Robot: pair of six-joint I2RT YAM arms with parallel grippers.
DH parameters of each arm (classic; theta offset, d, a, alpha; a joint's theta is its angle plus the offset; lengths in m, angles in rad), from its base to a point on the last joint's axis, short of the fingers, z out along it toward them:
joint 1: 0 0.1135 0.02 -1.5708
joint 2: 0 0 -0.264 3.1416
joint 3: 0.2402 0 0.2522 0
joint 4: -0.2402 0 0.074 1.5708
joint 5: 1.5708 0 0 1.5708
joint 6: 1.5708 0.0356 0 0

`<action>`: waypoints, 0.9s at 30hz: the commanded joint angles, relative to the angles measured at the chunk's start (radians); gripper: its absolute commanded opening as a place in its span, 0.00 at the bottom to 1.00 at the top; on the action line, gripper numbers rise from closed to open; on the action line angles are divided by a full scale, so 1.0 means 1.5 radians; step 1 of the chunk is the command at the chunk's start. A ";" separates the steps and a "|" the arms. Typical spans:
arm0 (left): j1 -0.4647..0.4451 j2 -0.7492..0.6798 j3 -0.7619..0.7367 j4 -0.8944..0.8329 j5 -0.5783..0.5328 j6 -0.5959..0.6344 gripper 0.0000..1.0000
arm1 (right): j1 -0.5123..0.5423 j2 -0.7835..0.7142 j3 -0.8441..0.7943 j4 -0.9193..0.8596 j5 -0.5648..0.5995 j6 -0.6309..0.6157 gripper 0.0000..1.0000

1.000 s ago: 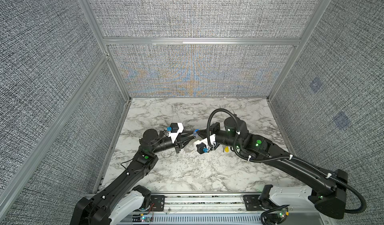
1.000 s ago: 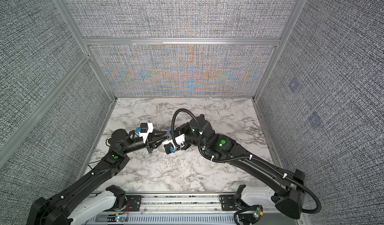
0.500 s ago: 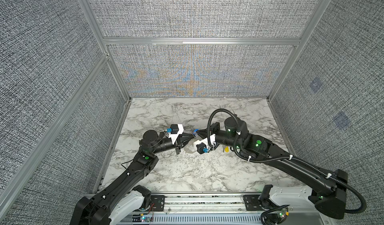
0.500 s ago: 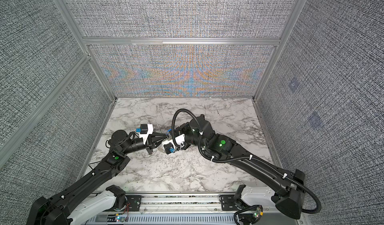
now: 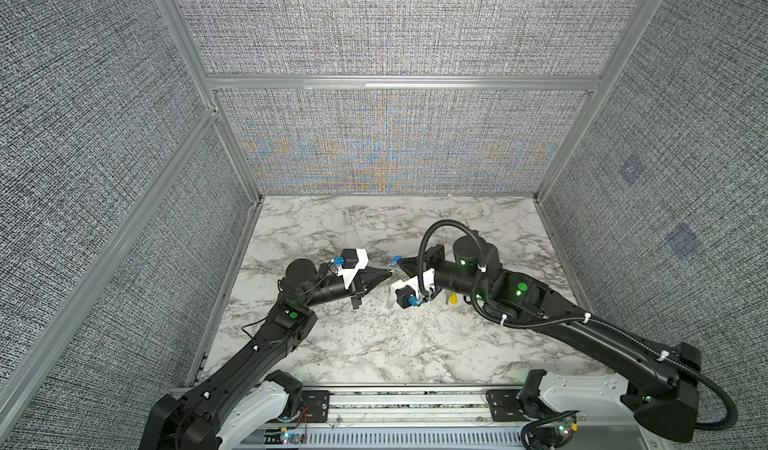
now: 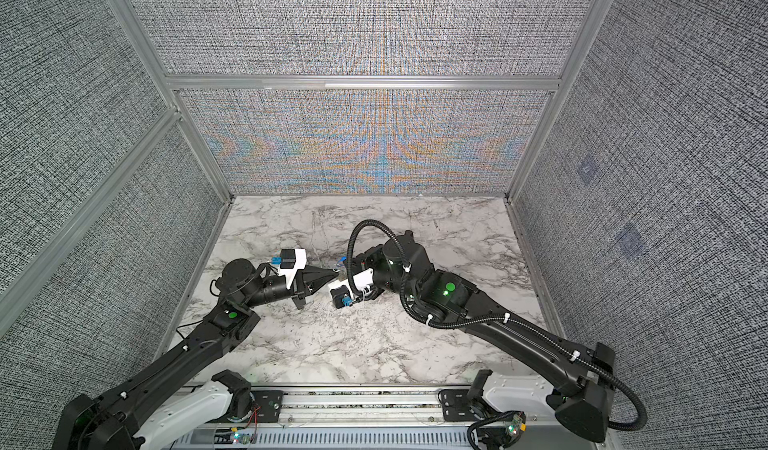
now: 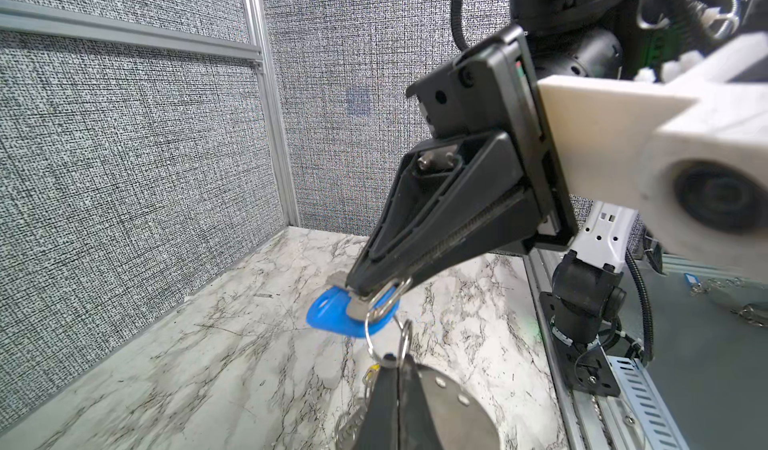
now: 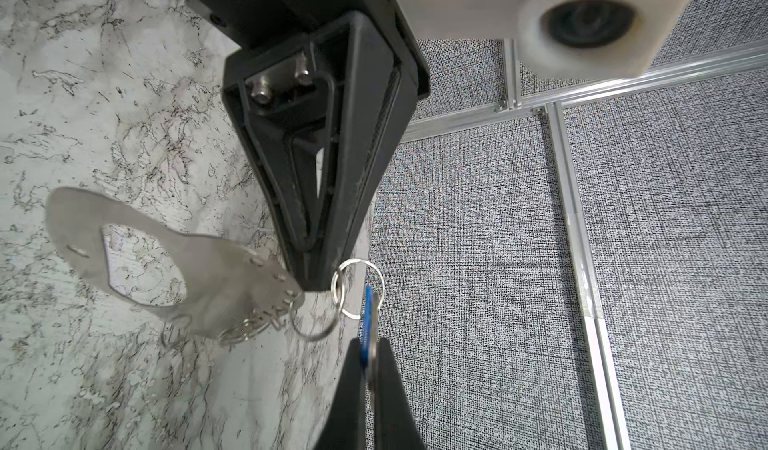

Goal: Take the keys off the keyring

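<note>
You're nose to nose here
Your left gripper (image 8: 318,282) just clamped onto the silver wire ring (image 8: 337,295); right gripper (image 7: 360,291) pinches the blue-headed metal key (image 7: 332,315).

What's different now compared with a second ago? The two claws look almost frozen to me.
The left gripper was open a second ago. It has now closed its jaws and pinches the small wire ring linked to the blue key. Nothing was let go. The right gripper stays shut on the blue key, both arms hardly shifted, and the yellow key lies on the table as before.
</note>
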 commanded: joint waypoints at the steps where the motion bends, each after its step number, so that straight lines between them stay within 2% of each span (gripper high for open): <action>1: 0.002 0.004 0.010 -0.034 0.004 0.015 0.00 | 0.001 -0.009 -0.001 0.035 0.009 -0.002 0.00; 13: 0.002 0.022 0.037 -0.078 0.029 0.032 0.00 | -0.001 -0.013 -0.009 0.051 0.052 0.009 0.00; 27: -0.008 0.067 0.067 -0.109 0.072 0.045 0.00 | -0.002 0.004 0.006 0.049 0.002 -0.003 0.00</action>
